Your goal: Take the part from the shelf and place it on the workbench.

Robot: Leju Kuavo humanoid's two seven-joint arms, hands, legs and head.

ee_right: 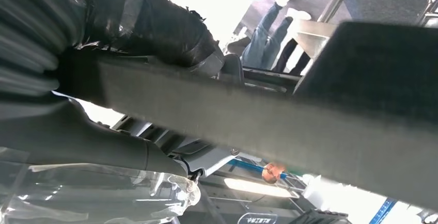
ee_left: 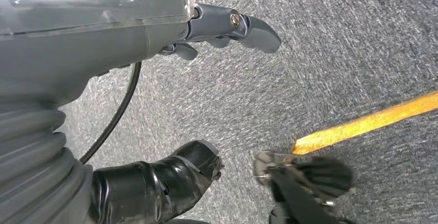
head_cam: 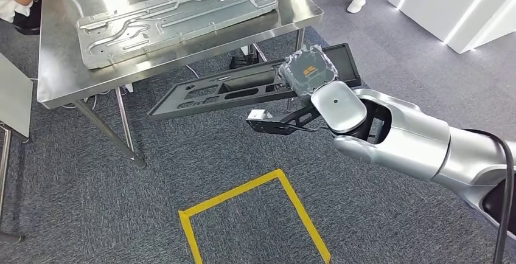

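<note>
A long black plastic part (head_cam: 231, 90) with cut-outs hangs in the air beside the steel workbench (head_cam: 52, 75), below its top and off its front right corner. My right hand (head_cam: 307, 72) grips the part near its right end. In the right wrist view the part (ee_right: 289, 126) runs as a dark bar across the picture, with the taped thumb (ee_right: 155, 28) wrapped over it. My left hand (ee_left: 206, 105) hangs over the grey carpet, thumb and fingers (ee_left: 243, 25) apart, holding nothing.
A large silver stamped metal panel (head_cam: 173, 17) lies on the workbench. Yellow floor tape (head_cam: 243, 206) marks a box on the carpet in front of me. A person sits beyond the table at the far left, and people stand at the top right. A white counter (head_cam: 462, 2) stands at the right.
</note>
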